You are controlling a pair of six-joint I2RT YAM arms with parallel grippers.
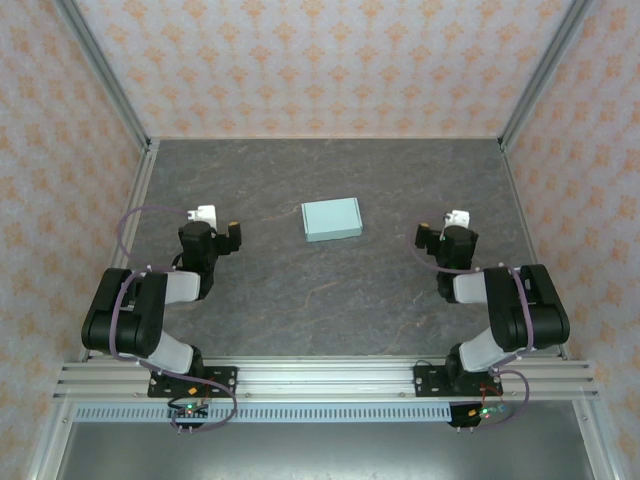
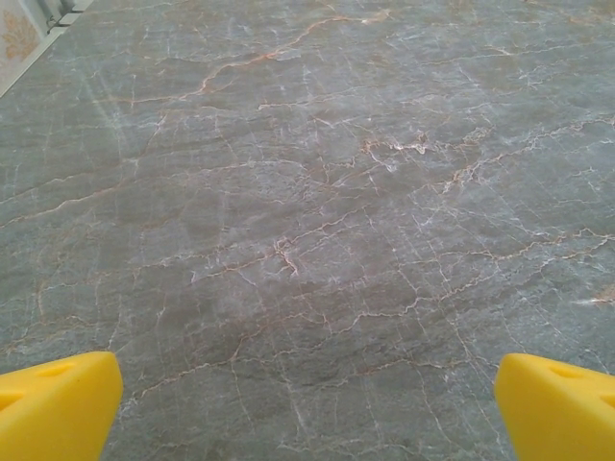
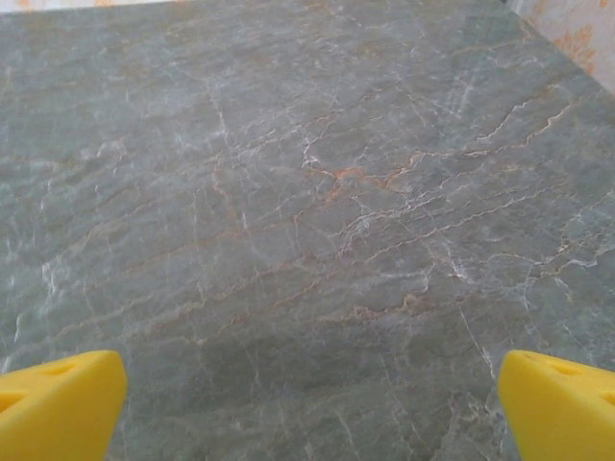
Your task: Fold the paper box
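The box lies flat on the tabletop, well apart from the left gripper and the right gripper, both wide open and empty.

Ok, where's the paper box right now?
In the top view the box lies flat near the middle of the table, between the left hand and the right hand, touching neither.

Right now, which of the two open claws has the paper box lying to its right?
The left claw: the paper box lies on its right side, whereas the right claw has the box on its left.
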